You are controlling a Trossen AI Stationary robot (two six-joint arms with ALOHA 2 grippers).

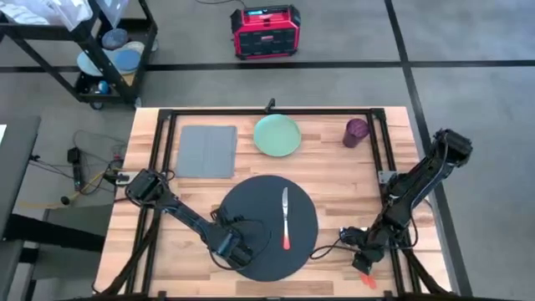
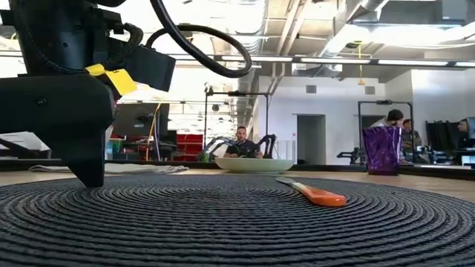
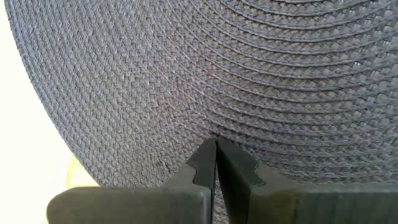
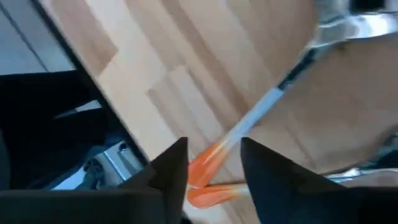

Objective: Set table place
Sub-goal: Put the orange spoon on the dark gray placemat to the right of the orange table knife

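**Right gripper over the near-edge cutlery; left gripper parked on the placemat**

The worktop (image 1: 334,201) carries the round dark placemat (image 1: 267,251) at its near centre. One orange-handled utensil (image 1: 285,219) already lies on the mat, long axis running from the far side toward the near side, handle at the near end.

The right gripper (image 4: 214,165) hangs low over the near right corner of the worktop, well apart from the placemat's right rim. Its jaws stand apart with nothing clamped. In the right wrist view, two orange handles (image 4: 208,186) lie on the wood directly between and just ahead of the fingertips. One silver shaft (image 4: 267,102) runs diagonally away from the jaws toward a shiny head. In the high view, an orange handle tip (image 1: 368,280) shows just beyond the gripper, at the near edge.

Judgement: the right arm is the nearer one. The handle ends point toward the jaws, so the grasp would be taken across a handle, not along it. The two handles lie close together, so picking one cleanly is the risk.

The left gripper (image 3: 215,163) rests on the near left part of the placemat, jaws closed together and empty.

The green plate (image 1: 277,135), grey napkin (image 1: 206,150) and purple cup (image 1: 356,131) sit along the far side.
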